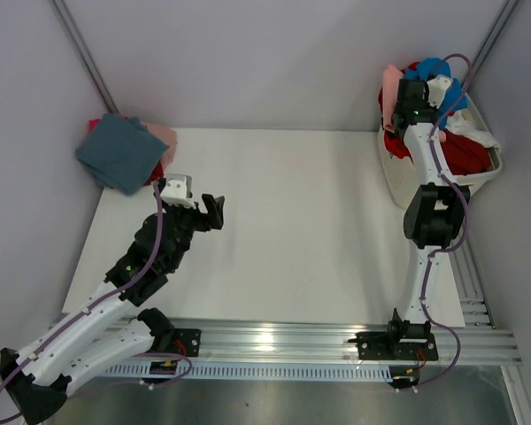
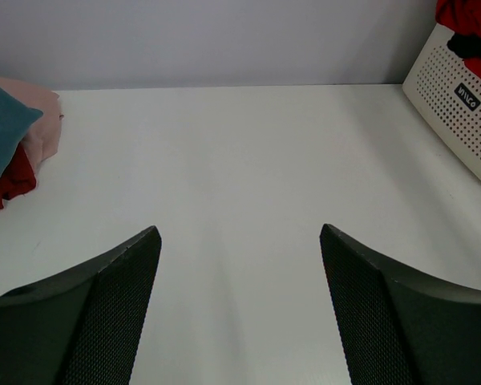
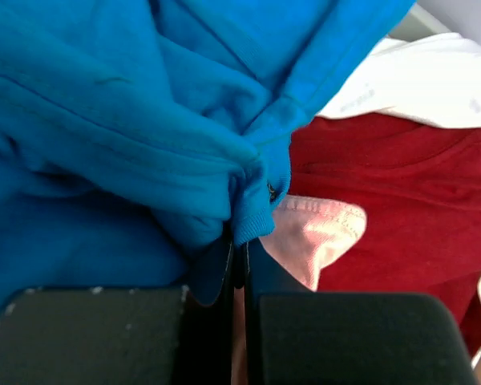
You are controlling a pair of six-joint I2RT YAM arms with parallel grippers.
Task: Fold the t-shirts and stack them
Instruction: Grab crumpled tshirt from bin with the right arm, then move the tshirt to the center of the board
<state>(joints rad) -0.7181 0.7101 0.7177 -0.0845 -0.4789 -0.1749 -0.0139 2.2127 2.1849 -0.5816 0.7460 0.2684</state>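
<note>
Under the left end effector (image 2: 239,233), only the bare white desk (image 2: 240,144). Spread wide open with nothing inside, likely ready for the next shirt.

Far to its right, the white basket (image 2: 457,112), there to keep the messy shirts together. Far to its left, a teal t-shirt (image 1: 119,152) folded on top of a stack, out of the way in the desk corner.

At the top of the pile in the basket, the right end effector (image 3: 239,249). Squeezed shut on a fold of the blue t-shirt (image 3: 104,120), likely to pull it out for folding. Just beside the pinch, a red t-shirt (image 3: 401,184), a white t-shirt (image 3: 433,80) and a bit of pink t-shirt (image 3: 313,233).

Hard to tell how much blue cloth sits in the pinch. No seeing how many shirts hide lower down. Only edges of pink and red peeking out under the teal one.
</note>
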